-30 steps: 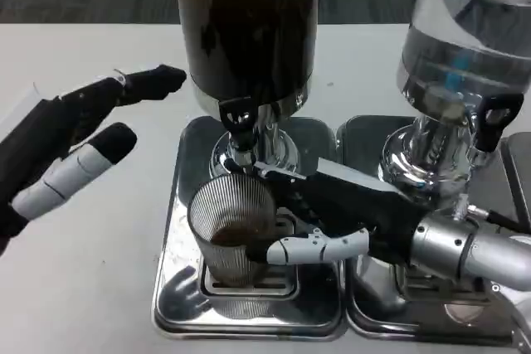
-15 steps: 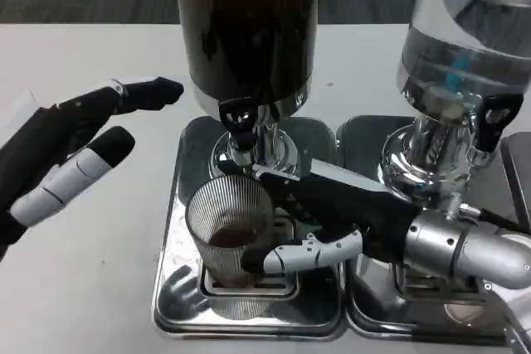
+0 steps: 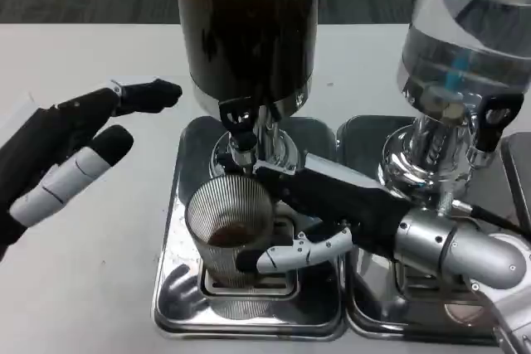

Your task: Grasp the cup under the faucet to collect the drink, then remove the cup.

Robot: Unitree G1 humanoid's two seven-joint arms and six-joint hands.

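Nearest, the right hand (image 3: 319,217) reaches with open fingers around the ribbed clear cup (image 3: 232,230), which stands on the grate of the left metal tray (image 3: 170,288) with a little dark drink inside. To the left, the left hand (image 3: 70,151) hovers above the white table (image 3: 99,288) with its fingers spread, holding nothing. Just beyond the cup, the black faucet (image 3: 239,118) of the dark dispenser (image 3: 247,26) hangs over it, and a clear dispenser (image 3: 465,31) stands far right.

Single head view, steeply down and close over the drip trays (image 3: 178,205) and dispensers (image 3: 247,31).
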